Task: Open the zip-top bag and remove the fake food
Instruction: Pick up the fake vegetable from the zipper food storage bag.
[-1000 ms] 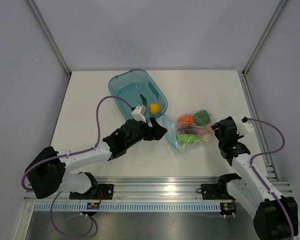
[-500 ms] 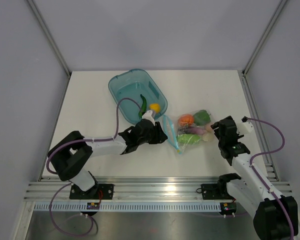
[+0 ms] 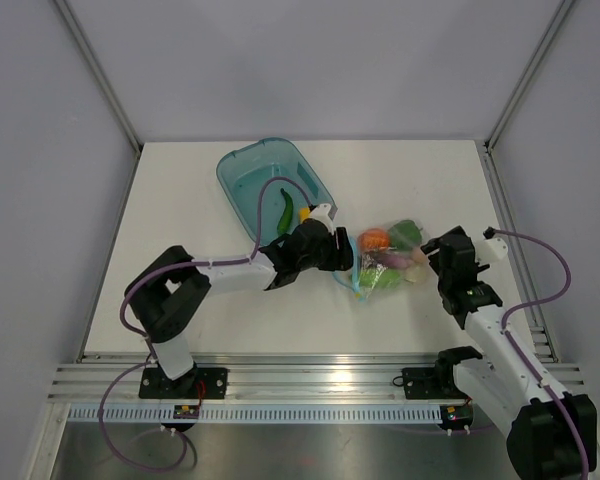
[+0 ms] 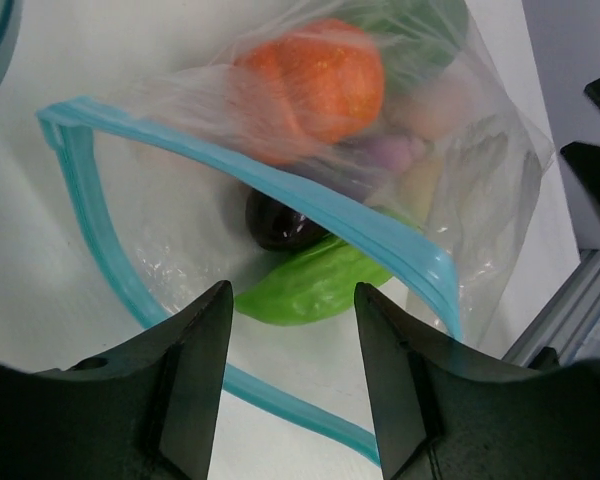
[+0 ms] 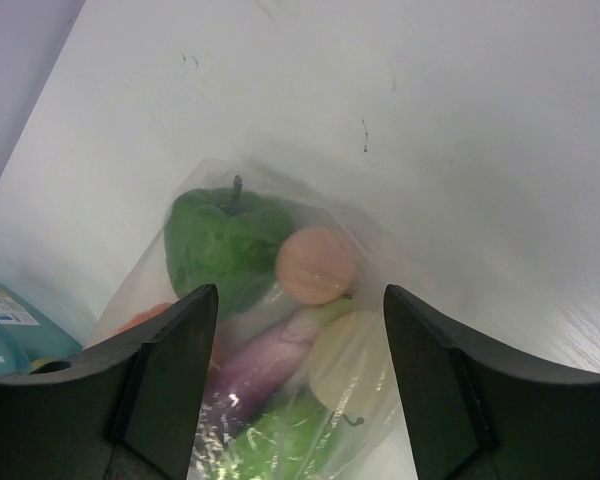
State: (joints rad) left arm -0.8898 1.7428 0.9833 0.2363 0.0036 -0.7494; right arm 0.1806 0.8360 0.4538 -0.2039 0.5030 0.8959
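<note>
Change: over the last second the left gripper (image 3: 340,256) moved from beside the tub (image 3: 242,168) across to the bag (image 3: 388,262). It closed partway on the way and is apart again now. It holds nothing, and in the wrist view its fingers (image 4: 195,370) sit just short of the mouth.

Meaning: this looks like lining up the next pull, with the reach into the bag not yet made.

Bag: lies on the right half of the tabletop (image 3: 180,200), about midway between the near and far edges, mouth facing left. The zip strip (image 4: 320,205) is parted into a loop, so the bag is open.
- At the mouth: green piece (image 4: 315,290), with the eggplant (image 4: 280,222) touching it behind.
- Deeper in: orange piece (image 4: 315,85), pepper (image 5: 225,245), peach piece (image 5: 317,265), whitish piece (image 5: 345,365).

Right gripper (image 3: 438,256): at the bag's closed end, jaws apart and nothing visibly pinched. I can't tell if it touches the plastic.

Tub: near the far edge, left of centre. It holds a long green piece (image 3: 286,212). The lemon seen there a second ago is now partly hidden behind the left wrist.
</note>
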